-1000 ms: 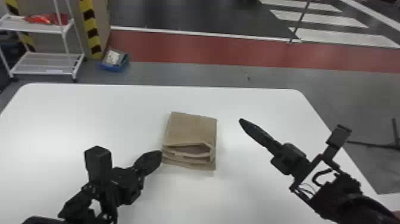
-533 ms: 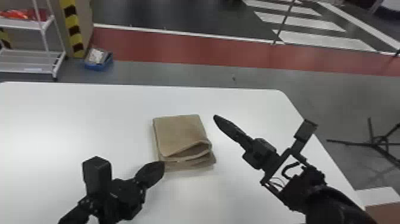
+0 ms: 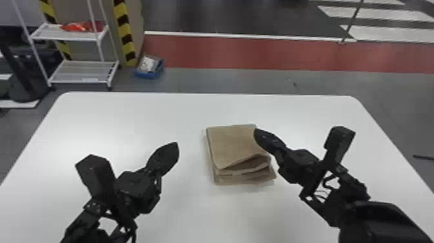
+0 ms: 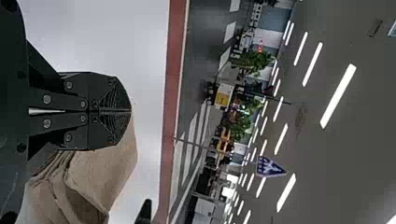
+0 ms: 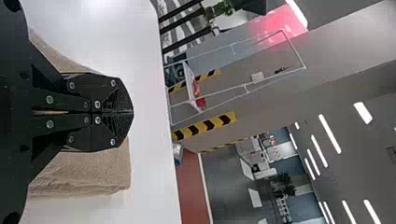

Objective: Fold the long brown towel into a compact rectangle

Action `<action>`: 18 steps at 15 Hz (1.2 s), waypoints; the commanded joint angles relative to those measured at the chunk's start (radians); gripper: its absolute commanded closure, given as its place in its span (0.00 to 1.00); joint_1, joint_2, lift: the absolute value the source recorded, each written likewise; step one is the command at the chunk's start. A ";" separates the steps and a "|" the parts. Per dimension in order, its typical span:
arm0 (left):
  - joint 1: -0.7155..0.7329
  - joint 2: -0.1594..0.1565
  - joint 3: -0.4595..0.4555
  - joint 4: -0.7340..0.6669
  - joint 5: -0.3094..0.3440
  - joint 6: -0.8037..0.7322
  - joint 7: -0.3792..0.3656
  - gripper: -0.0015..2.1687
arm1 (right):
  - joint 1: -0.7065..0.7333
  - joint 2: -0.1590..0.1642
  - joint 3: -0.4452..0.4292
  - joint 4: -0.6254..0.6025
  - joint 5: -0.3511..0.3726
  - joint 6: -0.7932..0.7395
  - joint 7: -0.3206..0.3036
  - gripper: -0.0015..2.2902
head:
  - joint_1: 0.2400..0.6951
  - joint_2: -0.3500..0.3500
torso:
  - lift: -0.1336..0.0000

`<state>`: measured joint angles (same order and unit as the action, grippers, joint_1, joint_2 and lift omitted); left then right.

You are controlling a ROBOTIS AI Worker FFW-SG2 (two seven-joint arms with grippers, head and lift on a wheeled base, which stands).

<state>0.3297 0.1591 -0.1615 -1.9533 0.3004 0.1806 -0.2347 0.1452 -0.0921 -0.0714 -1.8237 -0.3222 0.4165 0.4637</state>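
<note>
Both your left tool and right tool have fingers pressed together; the folded towel lies between them, nearer your worktop's far right corner than far left

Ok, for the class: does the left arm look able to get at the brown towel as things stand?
Probably yes: bare white table lies between the left gripper and the towel. Its fingers are shut, though, so it would likely have to open them to grip.
</note>
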 commanded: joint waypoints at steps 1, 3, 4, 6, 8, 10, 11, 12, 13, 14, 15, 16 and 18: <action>0.000 0.000 0.011 -0.009 0.000 0.000 0.002 0.87 | 0.017 0.000 -0.005 0.044 0.037 -0.034 -0.002 0.85 | 1.00 0.39 | 0.10; -0.001 -0.003 0.017 -0.007 0.000 0.000 0.002 0.87 | 0.053 -0.005 -0.019 0.057 0.037 -0.058 0.019 0.85 | 1.00 0.39 | 0.10; -0.008 -0.006 0.017 -0.003 0.002 0.000 0.003 0.87 | 0.066 -0.006 -0.025 0.063 0.031 -0.077 0.029 0.85 | 1.00 0.39 | 0.10; -0.023 -0.007 0.007 0.005 0.002 0.003 0.011 0.87 | 0.096 -0.006 -0.039 0.058 0.014 -0.092 0.055 0.85 | 1.00 0.38 | 0.10; -0.026 -0.007 0.002 0.007 0.002 0.003 0.017 0.87 | 0.125 -0.003 -0.038 0.047 0.014 -0.113 0.058 0.85 | 1.00 0.37 | 0.10; -0.029 -0.007 0.000 0.011 0.000 0.006 0.018 0.87 | 0.135 0.000 -0.036 0.070 0.012 -0.135 0.056 0.85 | 1.00 0.36 | 0.10; -0.032 -0.007 0.000 0.013 0.002 0.006 0.023 0.87 | 0.135 0.002 -0.031 0.092 0.002 -0.138 0.058 0.85 | 1.00 0.36 | 0.10; -0.038 -0.007 0.000 0.017 0.000 0.009 0.028 0.87 | 0.132 0.002 -0.028 0.106 0.000 -0.141 0.058 0.85 | 1.00 0.36 | 0.10; -0.041 -0.009 0.000 0.022 0.002 0.009 0.029 0.87 | 0.128 0.002 -0.025 0.115 0.000 -0.138 0.056 0.85 | 1.00 0.36 | 0.10; -0.044 -0.007 0.000 0.024 0.000 0.012 0.031 0.87 | 0.126 0.002 -0.025 0.115 -0.001 -0.141 0.056 0.85 | 1.00 0.36 | 0.10; -0.044 -0.009 0.000 0.024 0.000 0.012 0.032 0.87 | 0.126 0.000 -0.028 0.109 -0.008 -0.141 0.056 0.85 | 1.00 0.36 | 0.10; -0.047 -0.009 -0.001 0.025 0.000 0.012 0.035 0.87 | 0.126 0.000 -0.033 0.093 -0.012 -0.138 0.056 0.85 | 1.00 0.37 | 0.10; -0.047 -0.007 -0.001 0.022 0.000 0.012 0.049 0.87 | 0.132 0.000 -0.051 0.007 -0.060 -0.098 0.056 0.85 | 1.00 0.37 | 0.10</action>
<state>0.2828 0.1506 -0.1623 -1.9291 0.3006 0.1929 -0.1931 0.2723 -0.0918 -0.1102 -1.7563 -0.3493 0.2901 0.5200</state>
